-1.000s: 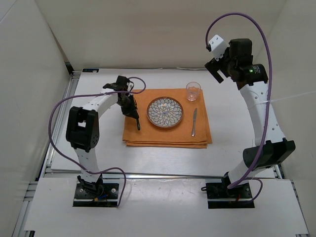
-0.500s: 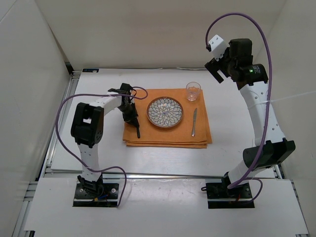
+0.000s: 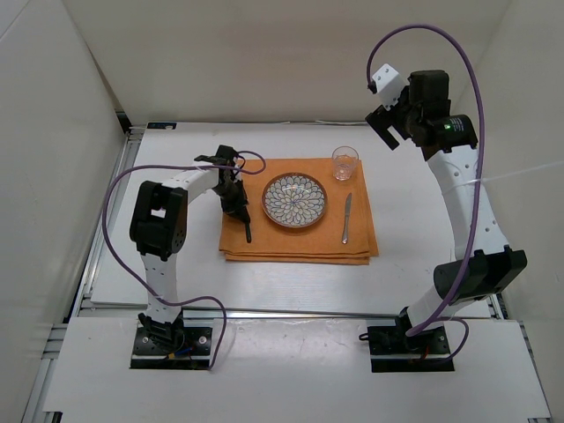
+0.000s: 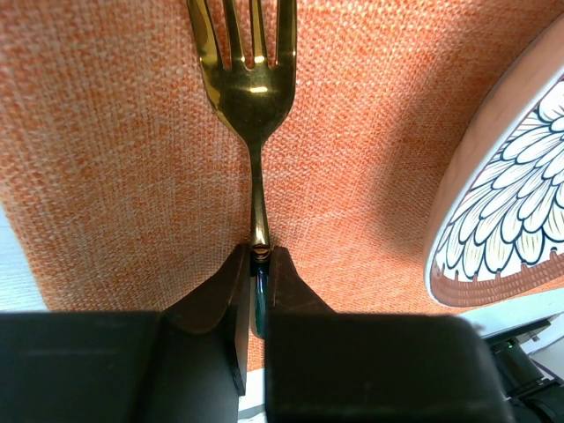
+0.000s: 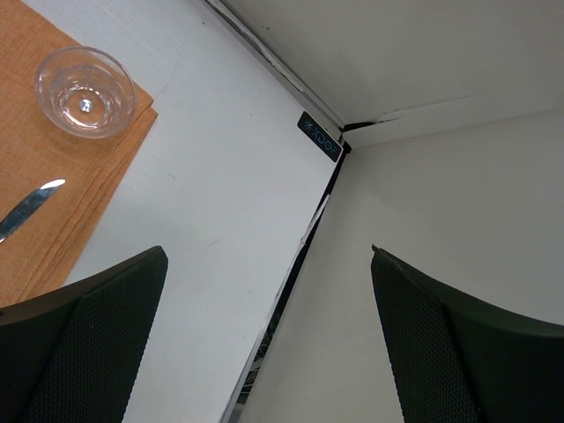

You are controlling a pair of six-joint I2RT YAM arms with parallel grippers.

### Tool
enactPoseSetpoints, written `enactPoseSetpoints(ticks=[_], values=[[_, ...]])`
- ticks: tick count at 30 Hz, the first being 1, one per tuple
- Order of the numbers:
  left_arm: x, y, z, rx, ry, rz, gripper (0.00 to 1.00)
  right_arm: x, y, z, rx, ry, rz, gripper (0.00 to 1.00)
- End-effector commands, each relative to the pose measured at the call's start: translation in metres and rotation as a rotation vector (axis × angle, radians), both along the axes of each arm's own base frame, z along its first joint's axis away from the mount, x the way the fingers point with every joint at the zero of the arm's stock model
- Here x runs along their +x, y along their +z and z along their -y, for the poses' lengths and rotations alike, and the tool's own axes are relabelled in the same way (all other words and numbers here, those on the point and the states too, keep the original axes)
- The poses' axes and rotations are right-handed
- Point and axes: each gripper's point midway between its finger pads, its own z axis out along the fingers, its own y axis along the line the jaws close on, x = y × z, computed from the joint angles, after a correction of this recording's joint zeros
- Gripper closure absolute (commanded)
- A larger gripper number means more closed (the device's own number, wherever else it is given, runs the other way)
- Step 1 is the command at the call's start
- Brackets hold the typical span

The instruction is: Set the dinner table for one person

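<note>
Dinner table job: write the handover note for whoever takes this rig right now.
Left gripper: jaws shut on the handle of the gold fork, low over the orange placemat, left of the plate; contact with the cloth unclear.
Right gripper: jaws open, empty, raised over the far right corner of the dinner table.
Done: plate centred on the placemat, knife to its right, glass beyond the knife.
Left: release the fork, then probably withdraw both arms.
</note>
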Motion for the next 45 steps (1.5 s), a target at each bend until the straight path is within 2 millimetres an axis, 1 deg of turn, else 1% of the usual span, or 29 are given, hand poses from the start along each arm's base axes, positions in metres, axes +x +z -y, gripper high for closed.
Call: enactPoseSetpoints(ticks=[1,3,4,7,12,14,16,19,20,21,23,24,25,26,27,29,31,33,34,36,37,38,39,40,41,42,43,44,45], values=[[0.011,0.010,0.002,-0.005,-0.010,0.050,0.90,-0.004,0.024,0.005,0.018,-0.019,0.077,0.00],[0.009,0.013,0.002,-0.007,-0.010,0.056,0.90,-0.004,0.024,0.003,0.022,-0.011,0.076,0.00],[0.005,0.010,0.000,-0.003,-0.010,0.043,0.90,-0.004,0.024,0.003,0.022,-0.011,0.076,0.00],[-0.001,0.010,-0.002,-0.001,-0.010,0.037,0.90,-0.004,0.024,0.003,0.022,-0.011,0.076,0.00],[-0.002,0.007,-0.001,0.000,-0.002,0.025,0.90,-0.004,0.024,0.003,0.022,-0.011,0.076,0.00],[0.000,0.010,0.003,-0.003,-0.011,0.036,0.84,-0.004,0.024,0.003,0.022,-0.011,0.076,0.00],[0.003,0.012,0.003,0.001,0.000,0.044,0.71,-0.004,0.024,0.003,0.022,-0.011,0.076,0.00],[0.008,0.018,0.002,0.006,0.003,0.068,0.58,-0.004,0.024,0.003,0.022,-0.011,0.076,0.00],[0.006,0.022,0.002,0.005,0.004,0.071,0.56,-0.004,0.024,0.003,0.022,-0.011,0.076,0.00],[0.007,0.022,0.000,0.016,0.007,0.075,0.46,-0.004,0.024,0.003,0.022,-0.011,0.076,0.00],[0.012,0.032,0.000,0.015,0.019,0.103,0.27,-0.004,0.024,0.003,0.022,-0.011,0.076,0.00],[0.016,0.034,-0.001,0.025,0.032,0.113,0.19,-0.004,0.024,0.002,0.027,-0.001,0.075,0.00],[0.019,0.037,-0.007,0.033,0.047,0.127,0.15,-0.004,0.024,0.002,0.027,-0.001,0.075,0.00],[0.020,0.041,-0.007,0.030,0.047,0.135,0.15,-0.004,0.024,0.002,0.027,-0.001,0.075,0.00],[0.023,0.048,-0.013,0.038,0.063,0.159,0.15,-0.002,0.020,0.001,0.033,-0.006,0.065,0.00],[0.022,0.052,-0.017,0.037,0.073,0.166,0.14,0.000,0.027,0.000,0.037,-0.005,0.082,0.00],[0.019,0.062,-0.019,0.033,0.064,0.189,0.12,0.003,0.026,0.000,0.037,-0.005,0.080,0.00],[0.020,0.068,-0.033,0.046,0.097,0.200,0.09,0.003,0.026,0.000,0.037,-0.005,0.080,0.00],[0.022,0.079,-0.037,0.042,0.095,0.231,0.08,0.003,0.026,0.000,0.037,-0.005,0.080,0.00],[0.021,0.089,-0.051,0.051,0.095,0.251,0.05,0.003,0.026,0.003,0.044,-0.019,0.080,0.00],[0.025,0.106,-0.055,0.048,0.084,0.302,0.03,0.003,0.026,0.003,0.044,-0.019,0.080,0.00],[0.028,0.112,-0.066,0.074,0.094,0.331,0.00,0.004,0.020,0.014,0.041,-0.043,0.067,0.00],[0.033,0.122,-0.079,0.080,0.111,0.362,0.00,0.002,0.012,0.020,0.054,-0.068,0.041,0.00],[0.034,0.134,-0.092,0.104,0.108,0.406,0.00,0.004,-0.004,0.026,0.057,-0.092,-0.012,0.00],[0.037,0.140,-0.107,0.142,0.129,0.431,0.00,0.001,-0.015,0.042,0.062,-0.139,-0.057,0.00],[0.039,0.146,-0.131,0.161,0.163,0.448,0.00,-0.004,-0.019,0.049,0.099,-0.167,-0.080,0.00],[0.036,0.152,-0.142,0.168,0.164,0.467,0.00,-0.010,-0.036,0.058,0.104,-0.202,-0.144,0.00],[0.036,0.155,-0.156,0.200,0.154,0.484,0.00,-0.013,-0.045,0.076,0.122,-0.249,-0.170,0.00],[0.036,0.155,-0.166,0.207,0.142,0.489,0.00,-0.017,-0.061,0.086,0.127,-0.281,-0.209,0.00]])
